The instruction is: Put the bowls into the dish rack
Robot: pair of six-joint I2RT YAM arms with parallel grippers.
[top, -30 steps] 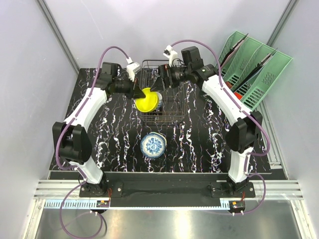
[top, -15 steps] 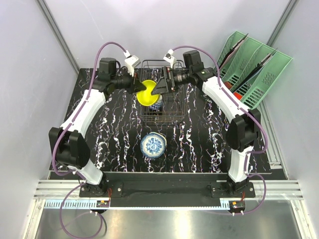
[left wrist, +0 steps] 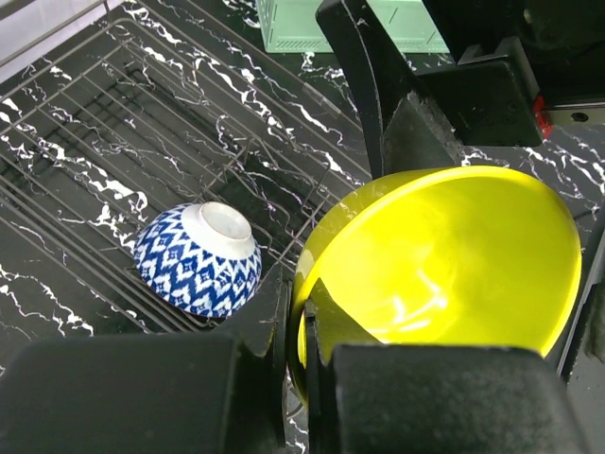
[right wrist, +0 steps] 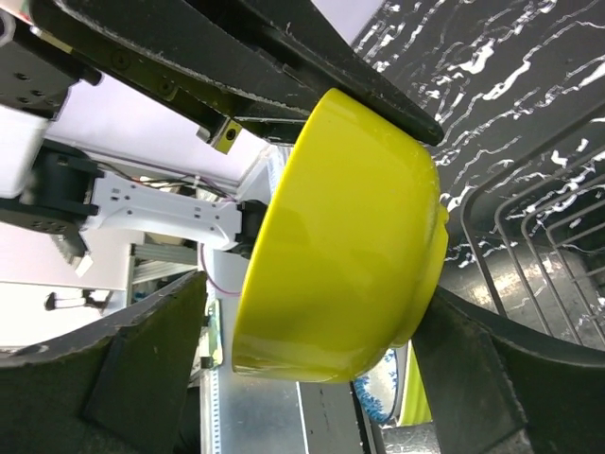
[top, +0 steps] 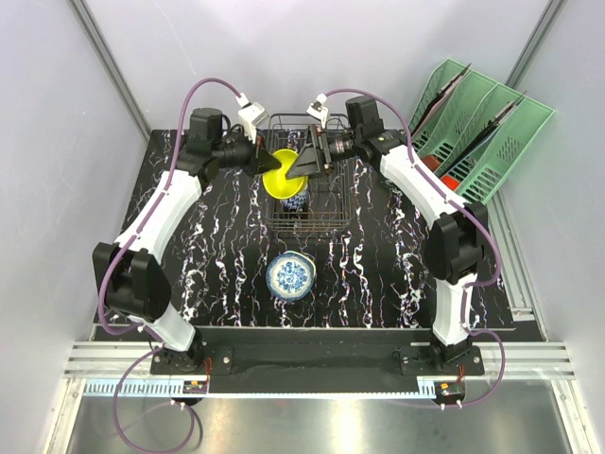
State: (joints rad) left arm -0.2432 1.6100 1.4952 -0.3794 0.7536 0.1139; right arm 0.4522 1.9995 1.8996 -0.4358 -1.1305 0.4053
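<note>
A yellow bowl (top: 281,171) hangs tilted over the dark wire dish rack (top: 333,223). My left gripper (top: 262,161) is shut on its rim, one finger inside and one outside; the left wrist view shows this pinch (left wrist: 302,326) on the bowl (left wrist: 444,255). My right gripper (top: 304,165) is open, its fingers on either side of the bowl (right wrist: 340,236). A blue-and-white patterned bowl (left wrist: 198,257) lies upside down in the rack (left wrist: 113,123), also in the top view (top: 296,200). A blue floral bowl (top: 289,276) sits upright on the table in front of the rack.
A mint-green slotted organizer (top: 477,118) stands at the back right, on the black marbled mat (top: 217,255). Grey walls close in the left, back and right sides.
My left gripper has carried the yellow bowl back and up over the rack. My right gripper has turned and now straddles the bowl.
</note>
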